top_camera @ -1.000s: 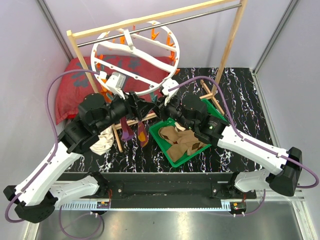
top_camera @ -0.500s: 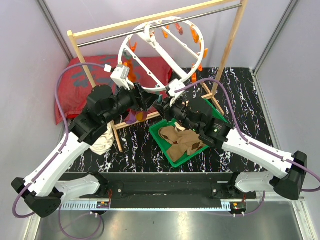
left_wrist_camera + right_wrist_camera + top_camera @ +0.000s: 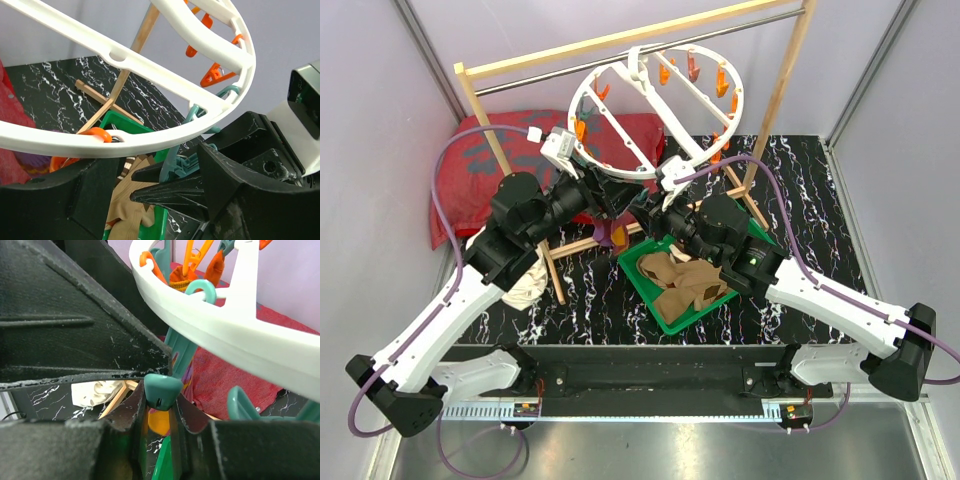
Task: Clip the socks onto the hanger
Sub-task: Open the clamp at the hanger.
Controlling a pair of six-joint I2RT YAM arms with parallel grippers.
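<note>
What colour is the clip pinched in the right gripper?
Teal. The clip in the right gripper shows best in the right wrist view.

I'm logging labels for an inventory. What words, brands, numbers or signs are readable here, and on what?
No text can be read in any view.
red cushion: dark printed pattern, no letters to make out.
white hanger, teal clip, green tray: plain, no markings.
slotted strip at the near edge: only slots, no numbers visible.
</note>
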